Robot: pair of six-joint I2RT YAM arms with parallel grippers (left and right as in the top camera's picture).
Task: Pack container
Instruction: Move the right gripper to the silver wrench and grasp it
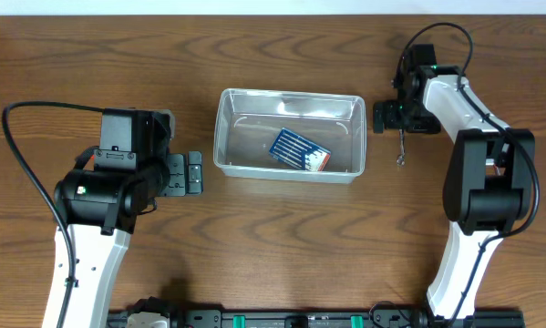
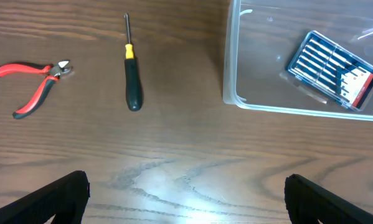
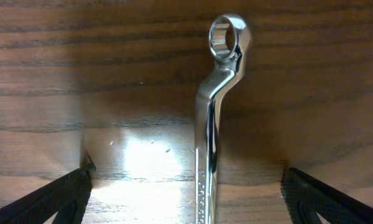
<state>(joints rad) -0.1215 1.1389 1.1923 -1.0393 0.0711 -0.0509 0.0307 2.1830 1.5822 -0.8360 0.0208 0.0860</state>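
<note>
The container (image 1: 289,102) sits in the middle of the table (image 1: 282,237), between the two arms. One thing lies inside it, a flat blue tool set (image 1: 300,150), near the middle. Just past the right end, a shiny wrench (image 3: 210,134) lies flat on the wood. The right gripper (image 3: 186,174) hangs over it with its fingers (image 3: 46,202) spread wide, one on each side of the handle, and neither one touches it. I think picking up the wrench is the job right now. To do it well, the gripper should go straight down so the thin handle sits in the middle of the gap. Then it should squeeze slowly, because smooth metal can slip or spin. It must lift high enough to clear the rim before it moves over the container. On the other side, the left gripper (image 1: 196,173) waits near the left wall with its fingers (image 2: 46,202) spread too, holding nothing. A black screwdriver (image 2: 132,78) and red pliers (image 2: 32,84) lie on the table out that way, waiting to be packed.
</note>
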